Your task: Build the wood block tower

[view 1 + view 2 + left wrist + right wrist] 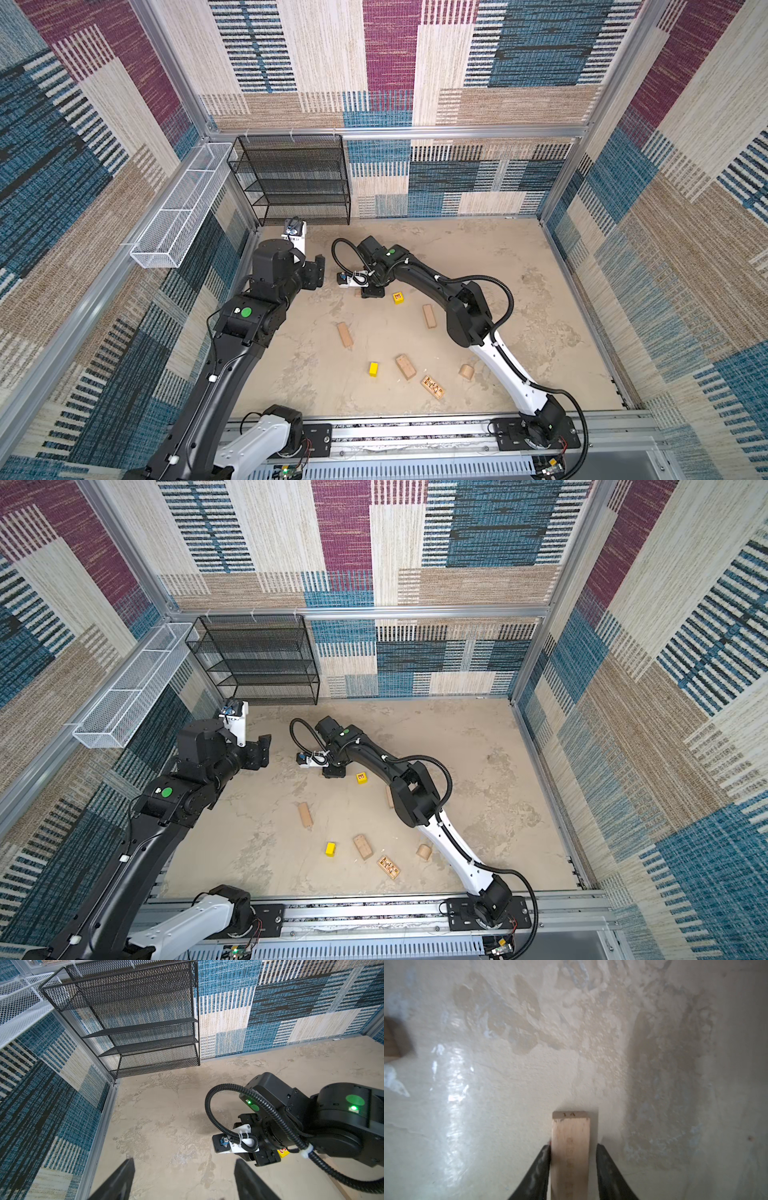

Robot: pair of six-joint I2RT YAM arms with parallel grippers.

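Floor point(519, 291): beige, mottled like worn plaster, glossy in patches; woven patchwork carpet walls point(457, 178) on three sides.
E cube point(398, 297): small yellow wooden cube with a red letter on top, mid-floor; every place below is given from it.
Patterned block point(432, 387): flat tan oblong with dark burnt marks, well nearer than the E cube and slightly right.
Round piece point(466, 372): tan with a curved side, nearer and further right, close beside the right arm.
Marked block point(405, 366): tan oblong with faint marks on its face, almost straight nearer.
Yellow block point(373, 369): plain and short, nearer and a little left.
Left oblong point(345, 335): plain tan, lying flat, nearer and left.
Right oblong point(429, 316): plain tan, flat, just nearer and right; the arm half hides it in a top view.
Right gripper point(371, 293): points down just left of the E cube. In the wrist view its ribbed black fingers point(537, 1172) flank a pale block point(570, 1130) with straight grain. One finger touches the wood and the other stands off by a sliver, so the jaws are slack, not pinching.
Left gripper point(314, 272): raised, left of and slightly beyond the E cube; smooth black fingers point(122, 1178) spread wide, nothing between them.
Shelf point(299, 183): black mesh, tiered, far beyond and left, against the back wall.
Basket point(183, 208): long white wire trough, far left.
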